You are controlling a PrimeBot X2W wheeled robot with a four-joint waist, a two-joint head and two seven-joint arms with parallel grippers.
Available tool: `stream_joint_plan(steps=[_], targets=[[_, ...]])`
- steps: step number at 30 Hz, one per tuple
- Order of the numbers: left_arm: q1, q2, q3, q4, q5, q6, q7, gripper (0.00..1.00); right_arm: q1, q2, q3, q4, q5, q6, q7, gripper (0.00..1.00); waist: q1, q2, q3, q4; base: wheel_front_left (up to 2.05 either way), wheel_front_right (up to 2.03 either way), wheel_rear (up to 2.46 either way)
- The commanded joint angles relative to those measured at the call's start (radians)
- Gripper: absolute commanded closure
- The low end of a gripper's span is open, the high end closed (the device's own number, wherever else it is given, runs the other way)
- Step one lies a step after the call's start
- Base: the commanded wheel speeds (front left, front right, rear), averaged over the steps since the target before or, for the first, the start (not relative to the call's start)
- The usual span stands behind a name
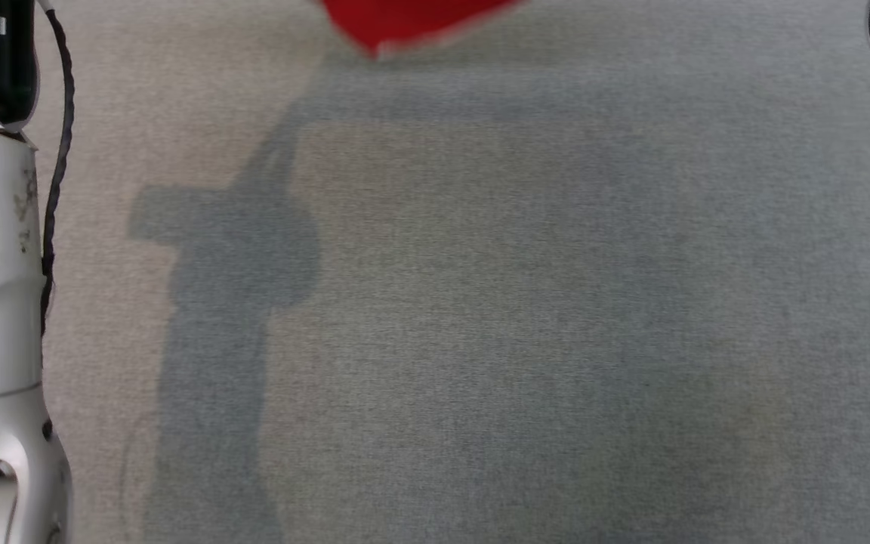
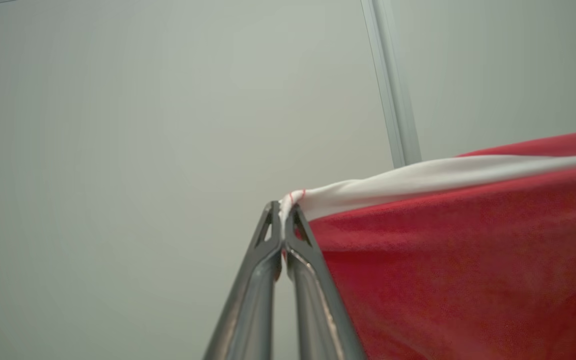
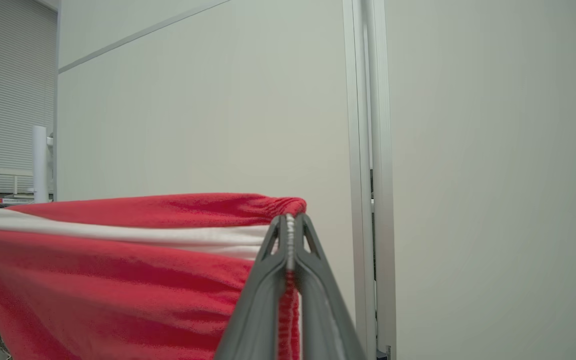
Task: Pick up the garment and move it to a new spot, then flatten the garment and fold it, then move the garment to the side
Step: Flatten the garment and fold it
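Two sets of fingers are gripping the red garment (image 2: 443, 260) aloft: the left fingers (image 2: 260, 280) are pinching its white-banded corner, and the right fingers (image 3: 263, 300) are clamping its gathered red edge. The cloth is hanging stretched between them, its lowest tip dangling above the grey surface (image 1: 480, 302).

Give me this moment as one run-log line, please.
stage: pick-up | left fingers: shut on garment edge | right fingers: shut on garment edge | garment: red, white band, stretched between both
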State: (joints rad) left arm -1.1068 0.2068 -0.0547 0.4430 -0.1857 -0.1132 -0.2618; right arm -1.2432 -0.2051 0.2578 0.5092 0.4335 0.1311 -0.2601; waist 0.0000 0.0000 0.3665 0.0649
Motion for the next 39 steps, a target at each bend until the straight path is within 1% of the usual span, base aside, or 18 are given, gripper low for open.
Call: stream_joint_plan(steps=[1, 2, 5, 11, 14, 20, 24, 26, 31, 39], targets=[[0.033, 0.007, 0.015, 0.001, 0.002, 0.007, -0.003, 1.0, 0.037, 0.001, -0.021, -0.004, -0.004, -0.001, -0.006, 1.0, 0.0, 0.0, -0.006, 0.017, 0.0, 0.0, 0.0], [0.063, -0.001, 0.014, 0.002, 0.006, 0.003, -0.002, 1.0, 0.068, 0.007, -0.026, -0.011, -0.016, -0.001, -0.006, 1.0, 0.0, 0.0, -0.015, 0.018, 0.0, 0.0, 0.0], [0.171, -0.036, 0.02, 0.007, -0.003, -0.004, -0.002, 1.0, 0.184, 0.004, 0.002, -0.006, -0.033, -0.001, -0.007, 1.0, 0.0, 0.0, -0.044, 0.02, 0.0, 0.0, 0.0], [0.487, -0.109, 0.022, 0.061, -0.022, -0.012, -0.003, 1.0, 0.465, -0.002, 0.099, 0.028, 0.021, 0.0, -0.007, 1.0, 0.0, 0.0, -0.096, 0.017, 0.0, 0.0, 0.0], [0.62, -0.134, 0.0, 0.097, -0.027, -0.014, -0.003, 1.0, 0.596, -0.004, 0.12, 0.015, 0.064, 0.0, -0.007, 1.0, 0.0, 0.0, -0.119, 0.016, 0.0, 0.0, 0.0], [0.837, -0.152, -0.001, 0.121, -0.062, -0.016, -0.003, 1.0, 0.84, -0.012, 0.154, -0.037, 0.14, 0.0, -0.007, 1.0, 0.0, 0.0, -0.19, 0.013, 0.0, 0.0, 0.0], [0.966, -0.153, 0.019, 0.103, -0.091, -0.016, -0.003, 1.0, 0.966, -0.02, 0.2, -0.062, 0.17, 0.0, -0.007, 1.0, 0.0, 0.0, -0.261, 0.005, 0.0, 0.0, 0.0], [1.014, -0.152, 0.024, 0.097, -0.082, -0.016, -0.003, 1.0, 1.016, -0.022, 0.221, -0.066, 0.183, 0.0, -0.007, 1.0, 0.0, 0.0, -0.295, 0.007, 0.0, 0.0, 0.0], [1.108, -0.152, 0.033, 0.088, -0.073, -0.017, -0.003, 1.0, 1.115, -0.032, 0.268, -0.059, 0.218, 0.0, -0.007, 1.0, 0.0, 0.0, -0.367, 0.016, 0.0, 0.0, 0.0], [1.192, -0.153, 0.037, 0.087, -0.098, -0.017, -0.003, 1.0, 1.195, -0.076, 0.344, -0.09, 0.299, 0.0, -0.006, 1.0, 0.0, 0.0, -0.424, 0.013, 0.0, 0.0, 0.0]])
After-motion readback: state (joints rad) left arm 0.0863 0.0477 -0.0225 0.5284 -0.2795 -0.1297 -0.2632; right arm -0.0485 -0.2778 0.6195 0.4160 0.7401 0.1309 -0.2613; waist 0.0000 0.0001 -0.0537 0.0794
